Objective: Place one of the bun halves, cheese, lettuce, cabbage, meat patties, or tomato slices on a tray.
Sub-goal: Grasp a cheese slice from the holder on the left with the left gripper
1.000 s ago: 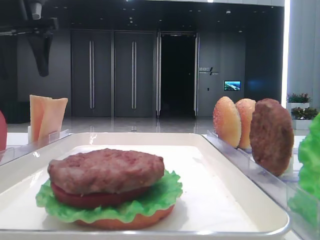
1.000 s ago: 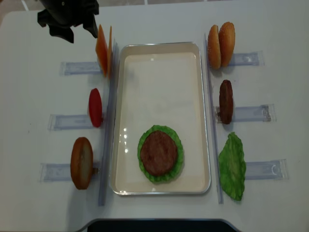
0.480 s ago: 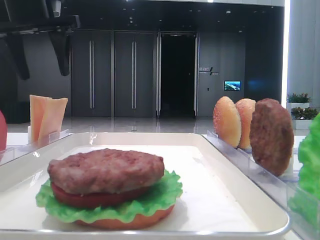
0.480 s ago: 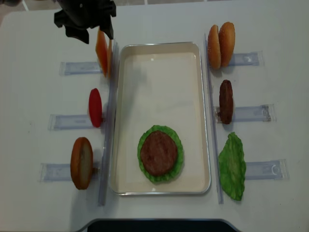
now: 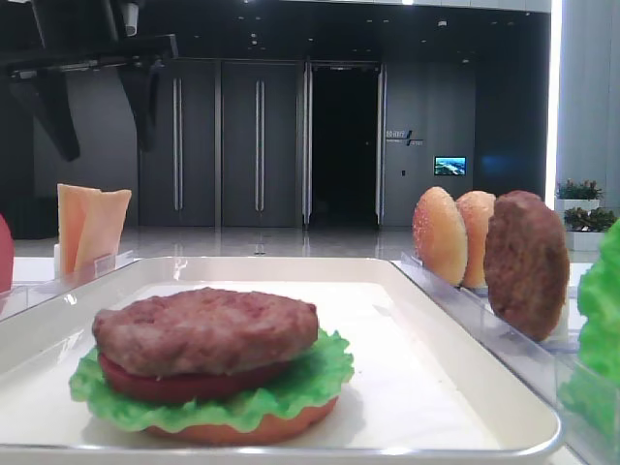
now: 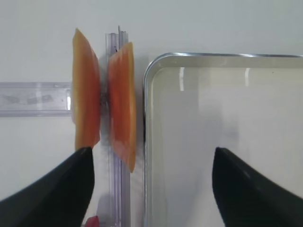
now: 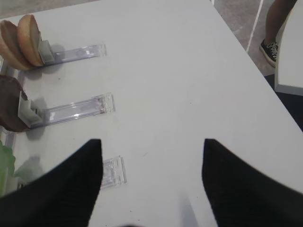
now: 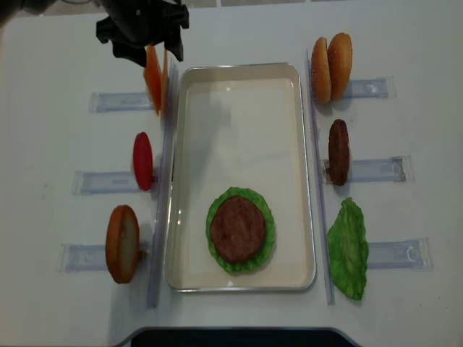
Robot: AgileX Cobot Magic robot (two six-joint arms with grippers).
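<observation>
Two cheese slices stand upright in a clear rack just left of the white tray. My left gripper hovers above them, open and empty, spanning the cheese and the tray's left rim. On the tray's near end a meat patty tops a stack of tomato, lettuce and a bun half. My right gripper is open over bare table, right of the racks.
Racks on the left hold a tomato slice and a bun half. On the right stand two bun halves, a patty and a lettuce leaf. Far end of the tray is bare.
My left gripper has moved right from the table's far left corner to a spot over the cheese slices, still open. Nothing else has moved.
</observation>
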